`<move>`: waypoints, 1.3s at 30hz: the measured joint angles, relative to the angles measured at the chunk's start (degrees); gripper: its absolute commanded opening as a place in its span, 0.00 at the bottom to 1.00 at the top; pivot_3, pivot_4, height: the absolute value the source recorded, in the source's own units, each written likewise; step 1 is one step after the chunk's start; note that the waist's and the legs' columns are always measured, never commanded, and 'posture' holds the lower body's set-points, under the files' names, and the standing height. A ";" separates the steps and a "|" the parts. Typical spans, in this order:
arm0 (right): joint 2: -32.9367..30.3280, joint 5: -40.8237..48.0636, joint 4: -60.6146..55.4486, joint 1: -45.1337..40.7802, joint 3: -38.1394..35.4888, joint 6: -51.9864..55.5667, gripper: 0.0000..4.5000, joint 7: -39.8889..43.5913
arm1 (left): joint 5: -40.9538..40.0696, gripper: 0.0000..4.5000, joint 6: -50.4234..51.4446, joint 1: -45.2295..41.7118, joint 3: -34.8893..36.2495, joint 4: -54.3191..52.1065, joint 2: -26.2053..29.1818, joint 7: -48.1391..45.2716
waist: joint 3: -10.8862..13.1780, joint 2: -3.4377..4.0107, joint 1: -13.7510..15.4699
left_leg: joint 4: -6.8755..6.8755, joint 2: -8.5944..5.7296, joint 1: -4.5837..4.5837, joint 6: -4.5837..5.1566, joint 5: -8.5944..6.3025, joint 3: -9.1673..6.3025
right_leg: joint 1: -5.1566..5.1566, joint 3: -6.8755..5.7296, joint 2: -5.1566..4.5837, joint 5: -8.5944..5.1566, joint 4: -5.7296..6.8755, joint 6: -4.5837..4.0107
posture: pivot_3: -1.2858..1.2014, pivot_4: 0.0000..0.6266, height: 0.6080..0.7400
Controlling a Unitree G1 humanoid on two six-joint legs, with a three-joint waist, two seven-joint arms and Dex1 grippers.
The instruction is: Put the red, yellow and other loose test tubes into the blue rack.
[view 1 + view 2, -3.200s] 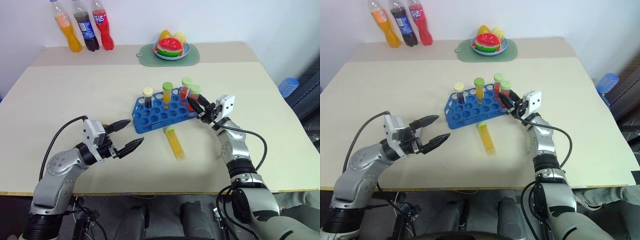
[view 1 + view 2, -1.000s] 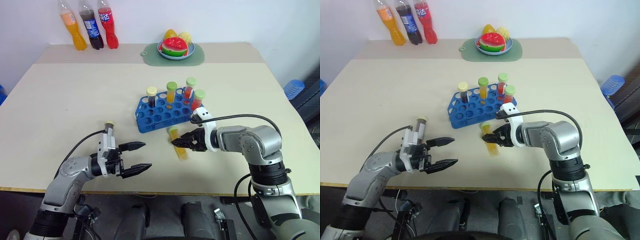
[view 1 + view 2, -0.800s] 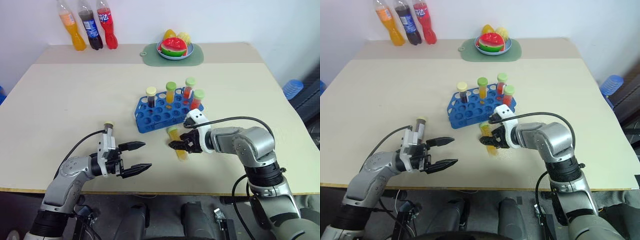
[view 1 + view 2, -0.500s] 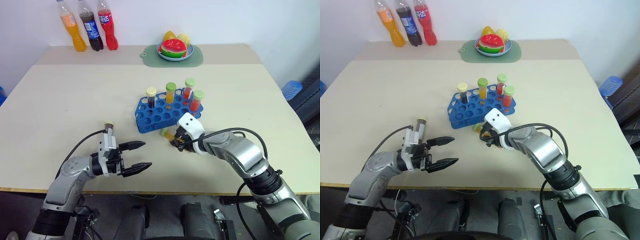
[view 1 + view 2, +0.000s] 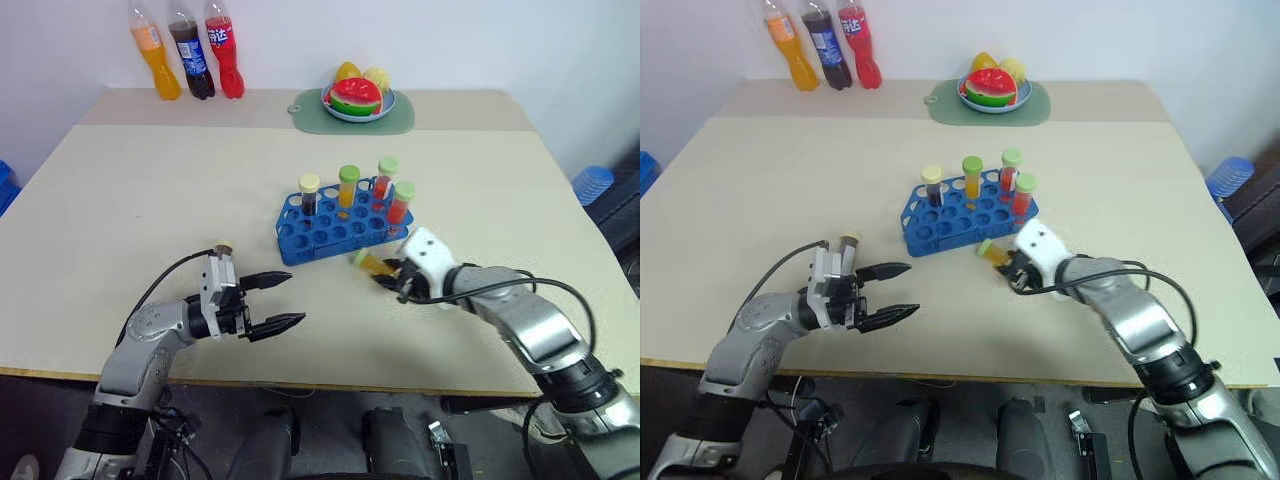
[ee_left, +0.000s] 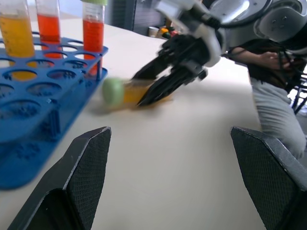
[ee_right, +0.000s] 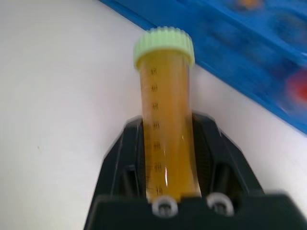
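Note:
The blue rack (image 5: pixel 335 232) stands mid-table with a dark tube (image 5: pixel 309 192), a yellow tube (image 5: pixel 347 187) and two red tubes (image 5: pixel 387 176) upright in it. Just in front of its right end, my right gripper (image 5: pixel 385 273) is shut on a yellow test tube (image 7: pixel 165 110) with a pale green cap (image 7: pixel 164 45). The tube lies tilted, its cap pointing toward the rack, close to the tabletop. My left gripper (image 5: pixel 296 299) hangs open and empty over the table's front left, pointing right, close to the rack's front left corner.
Three soda bottles (image 5: pixel 190 50) line the back left edge. A green mat (image 5: pixel 400 118) with a plate of fruit (image 5: pixel 358 96) sits at the back centre. A blue object (image 5: pixel 592 182) stands off the table's right side.
My right gripper has shut on the yellow tube and carried it a little to the right, turning it so the cap points at the rack. The left arm has lowered and shifted a little.

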 measured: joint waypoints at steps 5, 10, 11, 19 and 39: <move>7.82 6.24 0.70 -0.64 -7.32 -11.91 0.19 5.88 | 0.22 0.92 -1.22 -1.48 0.19 1.77 -0.69 0.07 | 0.02 0.02 -0.58 | -0.05 0.16 0.07 -0.01 0.00 0.00 | -0.03 0.01 0.15 0.01 0.08 -0.01 | 0.52 0.24 1.00; 10.67 3.26 2.85 -1.64 -3.81 -13.16 0.19 5.04 | 0.41 0.92 -1.48 -0.97 0.45 1.69 -0.55 0.87 | 0.02 0.02 0.18 | 0.00 0.03 0.03 -0.01 0.00 -0.04 | -0.01 0.01 0.02 0.00 0.05 -0.01 | 0.52 0.24 1.00; 9.42 2.32 3.30 -1.60 -2.61 -11.35 0.19 5.30 | 0.41 0.92 -1.44 -0.55 0.58 1.28 -0.41 1.06 | 0.02 0.02 0.28 | 0.01 0.00 0.01 -0.01 0.00 -0.05 | -0.01 0.01 -0.01 0.00 0.03 -0.01 | 0.52 0.24 1.00; -11.69 -3.00 0.61 1.91 1.10 5.21 0.19 10.10 | -0.05 0.92 -0.92 2.94 2.44 -2.43 1.40 2.38 | 0.06 0.10 0.29 | 0.02 0.00 -0.09 -0.01 0.00 -0.03 | -0.05 -0.01 -0.04 -0.01 -0.02 -0.03 | 0.52 0.24 1.00; -18.70 -6.95 3.78 -10.40 9.32 19.12 0.98 22.91 | -0.22 0.92 -1.89 6.91 2.27 -4.80 0.71 2.56 | 0.02 0.00 0.09 | 0.06 0.05 -0.04 0.00 -0.01 0.00 | 0.01 -0.01 -0.05 0.00 -0.04 -0.03 | 0.52 0.24 1.00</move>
